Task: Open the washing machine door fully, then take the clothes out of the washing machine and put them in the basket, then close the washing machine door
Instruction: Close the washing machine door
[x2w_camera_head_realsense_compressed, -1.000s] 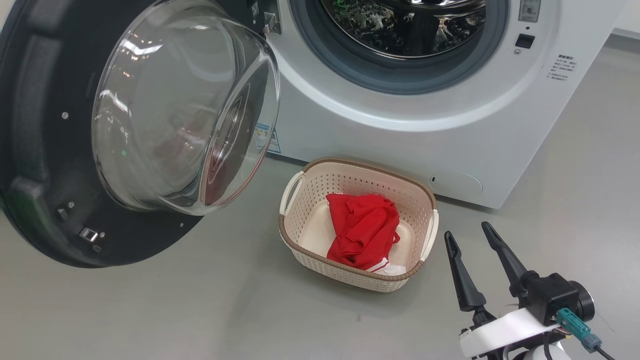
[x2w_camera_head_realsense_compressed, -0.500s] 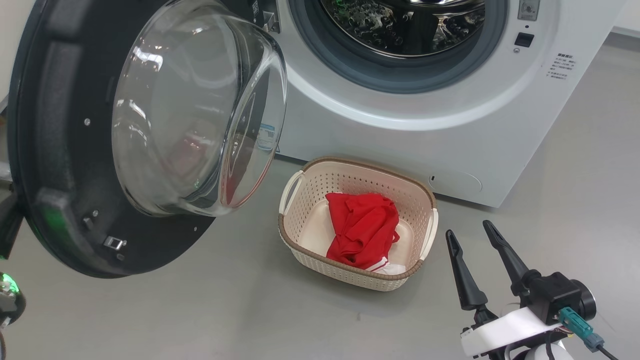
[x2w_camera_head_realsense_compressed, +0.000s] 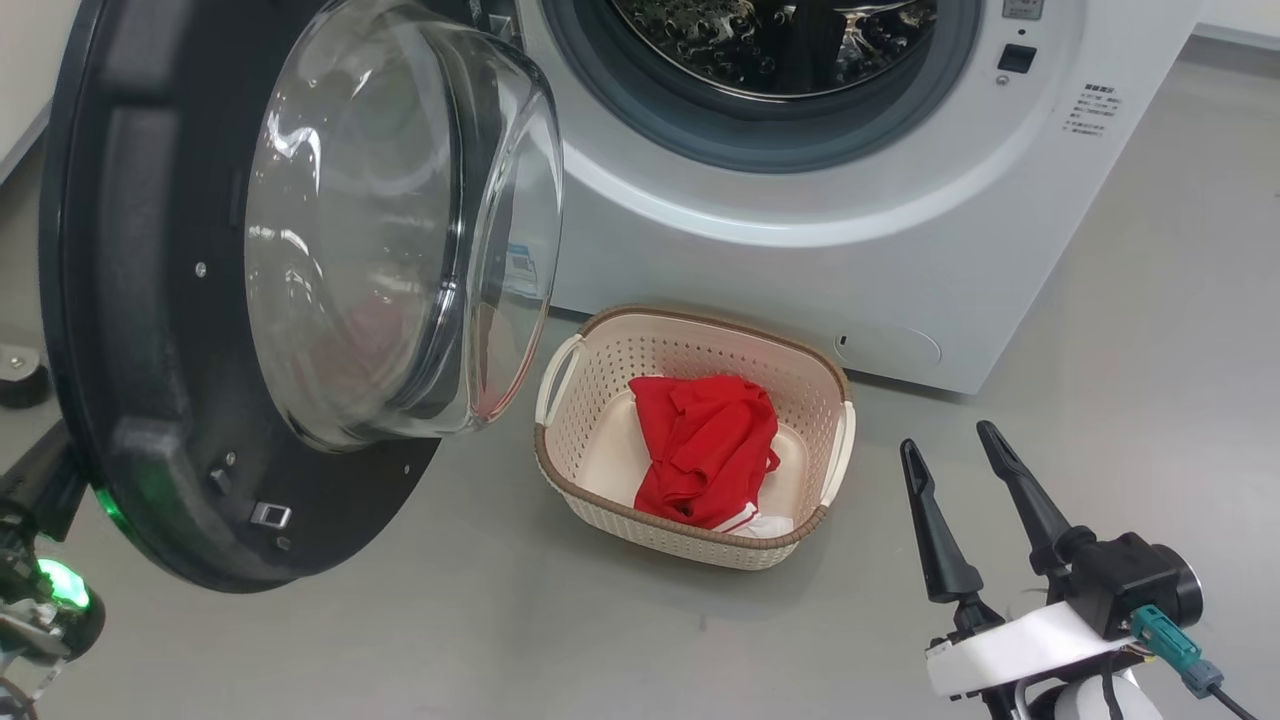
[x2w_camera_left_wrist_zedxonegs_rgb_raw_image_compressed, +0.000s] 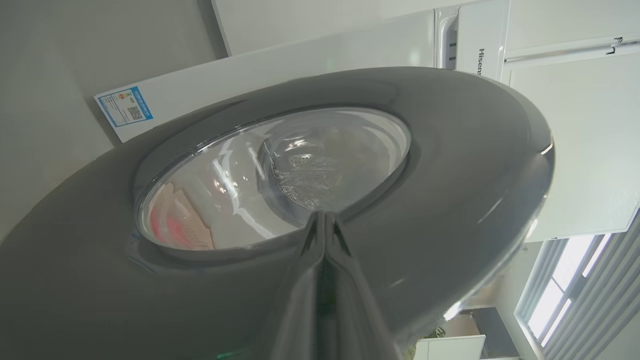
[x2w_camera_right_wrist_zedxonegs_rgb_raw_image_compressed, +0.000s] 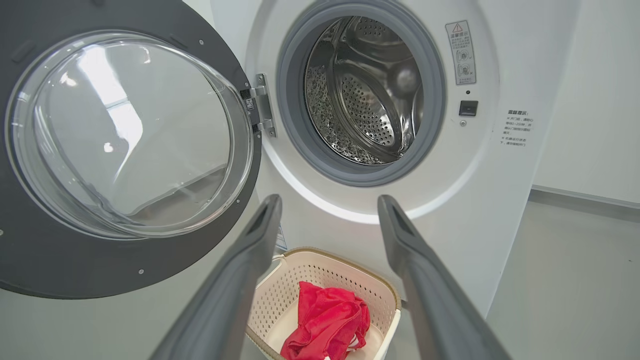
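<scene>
Red clothes (x2w_camera_head_realsense_compressed: 705, 450) lie bunched inside the basket (x2w_camera_head_realsense_compressed: 700, 316), on the floor (x2w_camera_head_realsense_compressed: 400, 640) just in front of the washing machine (x2w_camera_head_realsense_compressed: 800, 270).

Head view:
- The drum (x2w_camera_head_realsense_compressed: 770, 40) looks bare, though its upper part is cut off.
- The door (x2w_camera_head_realsense_compressed: 130, 300) has swung a little toward the opening over the last second. Its glass bowl (x2w_camera_head_realsense_compressed: 400, 230) is still just left of the basket's left end, close to it but not overlapping it. The camera shifted a touch too, so part of that is the view.
- The left arm (x2w_camera_head_realsense_compressed: 45, 590), green light on, has come up behind the door's lower edge.
- The right hand (x2w_camera_head_realsense_compressed: 947, 437) waits at lower right, fingers spread and empty, apart from the basket.

Left wrist view:
- The left hand (x2w_camera_left_wrist_zedxonegs_rgb_raw_image_compressed: 325, 216) is clenched, fingers pressed together, with its tip against the outer face of the door (x2w_camera_left_wrist_zedxonegs_rgb_raw_image_compressed: 450, 165) at the lower edge of its window. It is pushing, not gripping.
- A blue label (x2w_camera_left_wrist_zedxonegs_rgb_raw_image_compressed: 125, 106) shows on the machine's side beyond.

Right wrist view:
- The right hand (x2w_camera_right_wrist_zedxonegs_rgb_raw_image_compressed: 330, 200) is released and aimed at the machine.
- The door (x2w_camera_right_wrist_zedxonegs_rgb_raw_image_compressed: 50, 265) stands wide on its hinge (x2w_camera_right_wrist_zedxonegs_rgb_raw_image_compressed: 262, 107).
- The drum (x2w_camera_right_wrist_zedxonegs_rgb_raw_image_compressed: 370, 100) is empty as far as seen.
- The clothes (x2w_camera_right_wrist_zedxonegs_rgb_raw_image_compressed: 325, 325) sit in the basket (x2w_camera_right_wrist_zedxonegs_rgb_raw_image_compressed: 320, 252) below.

Reading: unloading looks done and closing has begun. Most of the swing is left, and the push must carry through until the latch catches.
</scene>
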